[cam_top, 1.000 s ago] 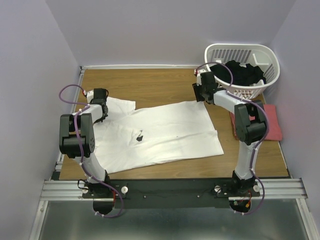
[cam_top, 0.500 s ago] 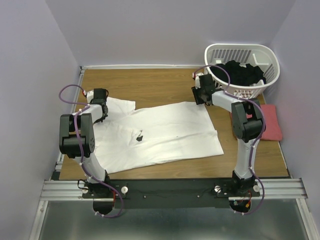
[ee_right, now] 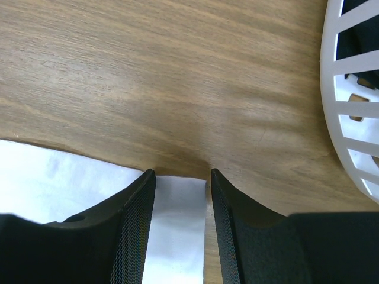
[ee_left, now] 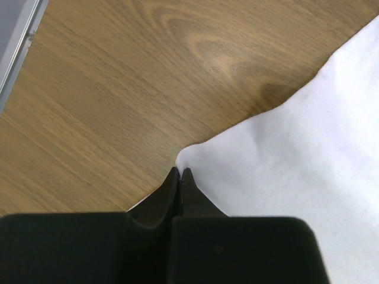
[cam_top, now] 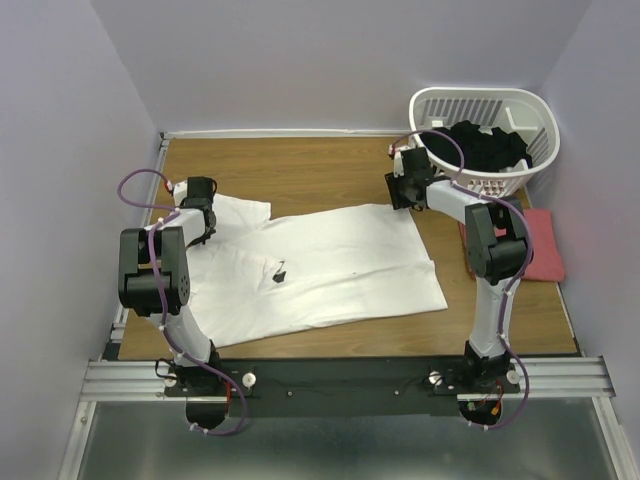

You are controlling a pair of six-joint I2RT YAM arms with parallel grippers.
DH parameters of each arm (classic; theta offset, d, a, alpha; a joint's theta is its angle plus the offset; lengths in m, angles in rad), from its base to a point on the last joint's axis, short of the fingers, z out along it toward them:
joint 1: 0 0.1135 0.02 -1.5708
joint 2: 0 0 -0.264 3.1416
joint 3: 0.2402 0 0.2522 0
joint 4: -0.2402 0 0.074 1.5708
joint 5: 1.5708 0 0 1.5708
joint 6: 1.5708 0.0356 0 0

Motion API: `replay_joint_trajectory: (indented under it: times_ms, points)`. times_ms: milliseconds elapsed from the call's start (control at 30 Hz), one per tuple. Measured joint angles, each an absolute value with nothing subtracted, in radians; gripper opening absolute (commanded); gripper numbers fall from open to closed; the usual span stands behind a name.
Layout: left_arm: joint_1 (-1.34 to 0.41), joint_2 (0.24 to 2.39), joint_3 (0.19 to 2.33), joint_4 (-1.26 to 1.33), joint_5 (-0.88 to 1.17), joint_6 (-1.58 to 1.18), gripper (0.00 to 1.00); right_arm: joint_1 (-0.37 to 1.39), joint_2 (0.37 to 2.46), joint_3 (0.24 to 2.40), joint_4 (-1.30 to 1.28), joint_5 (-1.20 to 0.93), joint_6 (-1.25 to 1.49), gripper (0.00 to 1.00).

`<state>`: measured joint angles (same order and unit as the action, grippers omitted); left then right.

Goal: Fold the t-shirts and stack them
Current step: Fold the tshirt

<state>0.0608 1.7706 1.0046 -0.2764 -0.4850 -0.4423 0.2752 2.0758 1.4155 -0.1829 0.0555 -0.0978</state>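
The white t-shirt (cam_top: pixel 310 270) lies spread flat across the middle of the table. My left gripper (cam_top: pixel 203 210) sits at its far left corner; in the left wrist view (ee_left: pixel 179 173) its jaws are shut on a pinch of the white cloth (ee_left: pixel 296 154). My right gripper (cam_top: pixel 403 190) is at the shirt's far right corner; in the right wrist view (ee_right: pixel 180 174) its jaws are open with the white corner (ee_right: pixel 177 219) lying between the fingers. The salmon-red t-shirt (cam_top: pixel 545 245) lies at the right edge of the table, partly behind the right arm.
A white slatted basket (cam_top: pixel 487 115) holding dark clothes stands at the back right, close to my right gripper; its wall shows in the right wrist view (ee_right: pixel 355 100). A small dark mark (cam_top: pixel 279 272) is on the white shirt. Walls enclose the table.
The right arm has shifted slightly near the shirt's far right corner. The left arm and the shirt have not visibly moved.
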Motion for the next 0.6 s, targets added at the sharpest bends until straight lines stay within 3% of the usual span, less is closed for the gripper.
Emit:
replay_joint_trajectory:
  times_ms: [267, 500, 600]
  points:
    - [0.060, 1.771, 1.005, -0.276, -0.485, -0.442, 0.00, 0.275, 2.076, 1.414, -0.189, 0.056, -0.072, 0.46]
    - [0.060, 1.771, 1.005, -0.276, -0.485, -0.442, 0.00, 0.275, 2.076, 1.406, -0.181, 0.054, -0.047, 0.07]
    - [0.059, 1.771, 1.005, -0.276, -0.485, -0.442, 0.00, 0.275, 2.076, 1.406, -0.181, 0.046, -0.043, 0.00]
